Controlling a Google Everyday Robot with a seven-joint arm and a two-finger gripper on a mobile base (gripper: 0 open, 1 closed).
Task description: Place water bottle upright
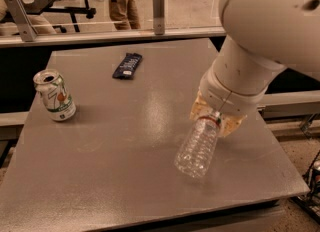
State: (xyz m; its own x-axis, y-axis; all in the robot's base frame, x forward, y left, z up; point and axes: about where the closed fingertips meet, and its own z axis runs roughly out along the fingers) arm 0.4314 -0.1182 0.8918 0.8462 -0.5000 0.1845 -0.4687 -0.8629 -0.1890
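On the gray table (125, 176), right of centre, the tool (216, 120) clamps the tilted water bottle (197, 148) at its neck.

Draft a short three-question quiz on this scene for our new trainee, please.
1. True or false: the water bottle stands upright on the table.
2. Choose one: the pincer is (A) closed on the bottle's neck, over the right part of the table; (B) hanging open, high above the bottle; (C) out of view.
3. Short answer: which thing stands near the table's left edge in the camera view?

Key
1. False: it is tilted, neck up in the pincer, base down toward the table.
2. A.
3. The soda can.
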